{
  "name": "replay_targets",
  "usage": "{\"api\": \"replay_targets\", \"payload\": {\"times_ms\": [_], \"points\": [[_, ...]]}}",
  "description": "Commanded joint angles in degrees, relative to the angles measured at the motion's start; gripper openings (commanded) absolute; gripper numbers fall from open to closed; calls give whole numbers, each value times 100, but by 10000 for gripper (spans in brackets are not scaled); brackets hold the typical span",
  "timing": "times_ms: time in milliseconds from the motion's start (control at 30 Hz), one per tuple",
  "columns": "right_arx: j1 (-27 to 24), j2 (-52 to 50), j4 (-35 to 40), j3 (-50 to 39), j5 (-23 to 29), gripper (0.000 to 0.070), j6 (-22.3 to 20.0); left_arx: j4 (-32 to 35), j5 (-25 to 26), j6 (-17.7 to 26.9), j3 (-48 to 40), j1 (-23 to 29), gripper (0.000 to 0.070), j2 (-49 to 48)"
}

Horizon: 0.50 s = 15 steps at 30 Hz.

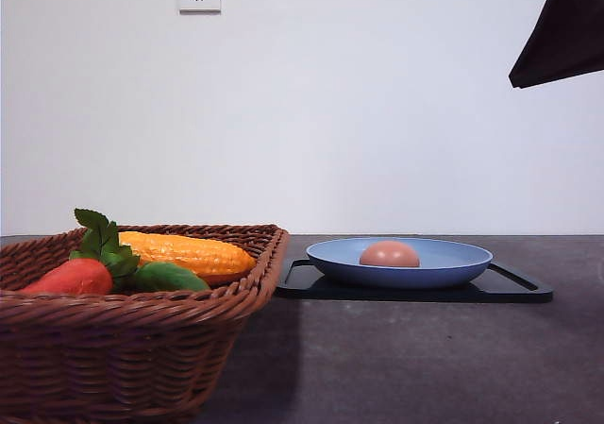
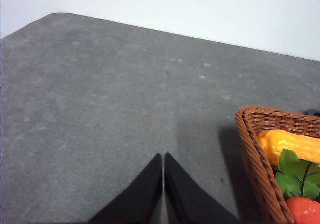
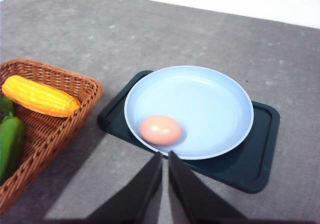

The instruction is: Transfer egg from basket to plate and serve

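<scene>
Pinkish-brown egg is seen lying in the blue plate, just ahead of the closed, empty right gripper.

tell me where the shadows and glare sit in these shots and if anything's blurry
Front view: sharp; the basket casts a dark shadow on the table to its right, and the arm at the top right corner is a dark silhouette. Left wrist view: soft shadow beside the basket corner, the left fingers near-black and featureless. Right wrist view: slightly soft; faint glare on the egg, its shadow falling on the plate.
</scene>
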Motion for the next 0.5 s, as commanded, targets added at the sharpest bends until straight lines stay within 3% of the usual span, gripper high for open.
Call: {"api": "replay_targets", "payload": {"times_ms": [0, 467], "points": [[44, 17, 59, 44, 8, 0, 74, -106, 15, -61, -121, 11, 0, -10], [44, 17, 59, 44, 8, 0, 74, -57, 14, -106, -122, 11, 0, -8]]}}
